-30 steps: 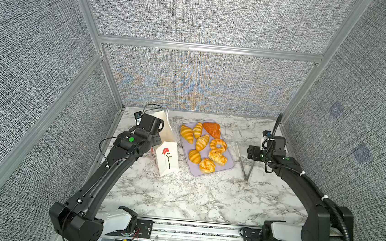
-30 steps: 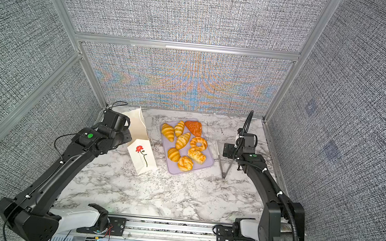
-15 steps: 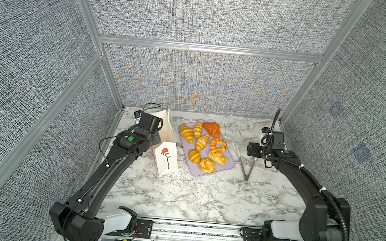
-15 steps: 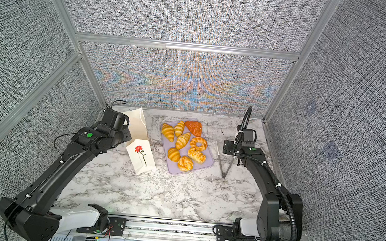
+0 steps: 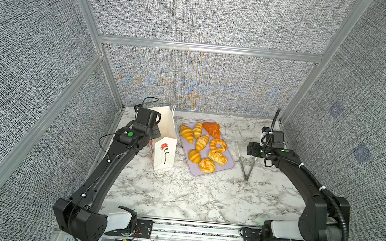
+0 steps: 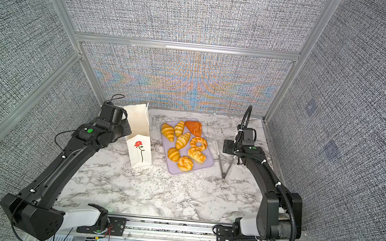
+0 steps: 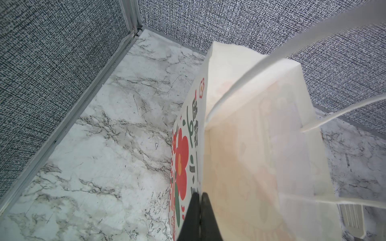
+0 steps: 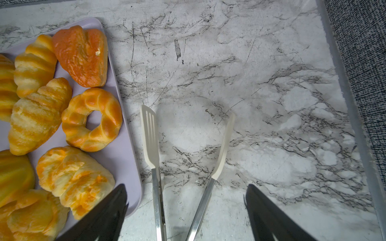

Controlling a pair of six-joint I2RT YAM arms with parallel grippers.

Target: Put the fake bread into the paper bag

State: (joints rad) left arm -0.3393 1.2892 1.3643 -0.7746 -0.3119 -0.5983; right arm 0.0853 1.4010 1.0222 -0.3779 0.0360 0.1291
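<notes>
The left hand (image 7: 201,195) clamps the rim of the paper bag (image 7: 261,146); the right hand (image 8: 186,187) gapes empty over the tongs (image 8: 155,187), beside the tray (image 8: 124,157) edge

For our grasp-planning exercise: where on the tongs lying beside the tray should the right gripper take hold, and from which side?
Take the tongs by both steel arms, midway between hinge and white tips, from above. They lie in an open V on the table, between the fingers of the open right gripper; squeezing there should close them.
</notes>
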